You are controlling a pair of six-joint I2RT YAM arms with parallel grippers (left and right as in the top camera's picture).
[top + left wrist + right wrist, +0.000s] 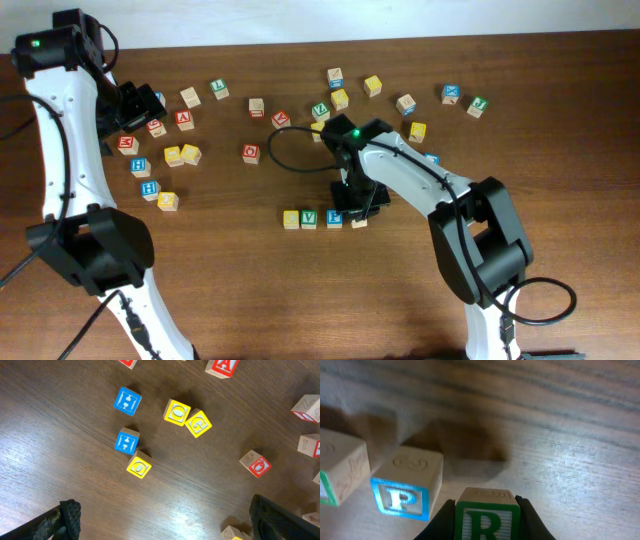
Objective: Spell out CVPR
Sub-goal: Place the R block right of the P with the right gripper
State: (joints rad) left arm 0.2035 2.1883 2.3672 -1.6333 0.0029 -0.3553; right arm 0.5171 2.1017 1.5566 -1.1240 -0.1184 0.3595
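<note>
Left gripper [167,527]: claw wide apart and empty, hovering over loose blocks at about 10 o'clock on the table [560,70]. Counted under it, wrist view:
- two blue blocks [127,441]
- three yellow letter blocks [177,412]
- one red block [256,463]
- more blocks cut off at the frame edges, not counted

Word row, just below table centre, has four blocks in line:
- row-end yellow block [291,218], letter too small to read
- V block [309,218]
- P block [405,492]
- R block [487,520]

The R block sits at 3 o'clock of the P block, close beside it. They do not touch; cannot tell whether R is fully down on the wood.

Right gripper [487,510]: claw clamped on the R block, fingers on two opposite side faces, printed face toward the wrist camera.

Handling (judgement): these look like small wooden cubes, so probably light, rigid and not fragile. The flat parallel faces suit a centred pinch across opposite sides. The smooth painted faces may twist if caught near a corner. With P close alongside, the fingers belong on the 9 and 3 o'clock faces, one in the gap beside P.
</note>
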